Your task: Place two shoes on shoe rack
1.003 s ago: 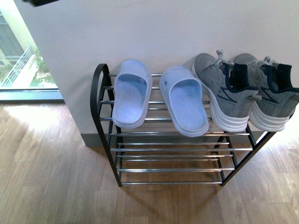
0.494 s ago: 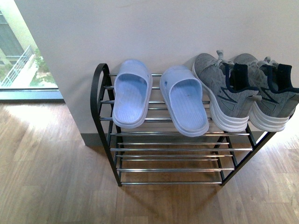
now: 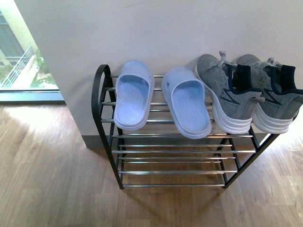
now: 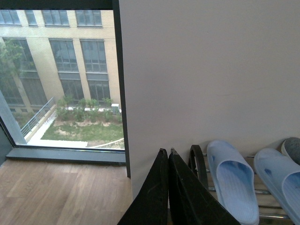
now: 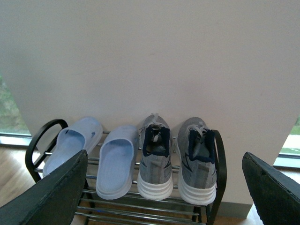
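Sneakers [image 3: 251,94] sit side by side at the right end of the rack's [image 3: 102,90] top tier, toes to the wall, heels hanging slightly past the front rod. The two slides [image 3: 161,99] lie to their left on the same tier, also toes to the wall. Nothing is left on the floor that I can see, so I judge the placing done.

My left gripper [image 4: 168,157] has its fingers pressed together, empty, raised to the left of the rack. My right gripper [image 5: 164,187] is spread wide, holding nothing, facing the rack from the front.

Were I to handle a sneaker again, I would expect it to be light, with a soft knit upper that gives under a pinch and a thick sole that stays stiff. The padded navy heel collar looks like the best hold: one finger inside, one behind the heel. The slides seem lighter still, rubbery and bendy, possibly slick; I would pinch the strap across the top, not the thin sole edge. The chrome rods are smooth, so a nudged shoe could slide.
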Tool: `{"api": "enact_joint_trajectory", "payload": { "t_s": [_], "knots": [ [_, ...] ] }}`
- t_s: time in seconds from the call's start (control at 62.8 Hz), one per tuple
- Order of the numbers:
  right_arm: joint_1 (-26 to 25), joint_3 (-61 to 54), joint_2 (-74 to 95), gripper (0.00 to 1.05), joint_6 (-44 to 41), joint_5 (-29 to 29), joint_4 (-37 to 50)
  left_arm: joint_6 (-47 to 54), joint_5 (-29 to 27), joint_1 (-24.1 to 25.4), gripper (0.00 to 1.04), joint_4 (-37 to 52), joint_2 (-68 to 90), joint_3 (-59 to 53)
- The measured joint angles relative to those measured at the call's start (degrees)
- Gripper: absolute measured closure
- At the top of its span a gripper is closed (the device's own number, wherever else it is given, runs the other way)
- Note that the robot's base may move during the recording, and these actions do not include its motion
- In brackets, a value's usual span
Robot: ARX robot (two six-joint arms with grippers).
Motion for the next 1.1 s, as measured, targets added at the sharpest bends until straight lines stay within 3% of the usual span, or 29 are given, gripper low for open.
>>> {"api": "enact_joint_trajectory", "payload": {
  "t_s": [0.366,0.414,0.478,1.099],
  "knots": [
    [0.00,0.00,0.00,0.09,0.00,0.00,0.00,0.42,6.97,7.26,1.04,-5.40,-9.88,-4.44],
    [0.00,0.00,0.00,0.09,0.00,0.00,0.00,0.46,12.33,11.06,1.04,-6.82,-11.72,-4.90],
    [0.00,0.00,0.00,0.09,0.00,0.04,0.00,0.46,13.03,13.70,1.04,-8.13,-13.66,-5.44],
    [0.00,0.00,0.00,0.09,0.00,0.00,0.00,0.52,13.64,13.99,1.04,-15.17,-23.58,-7.39]
  ]
}}
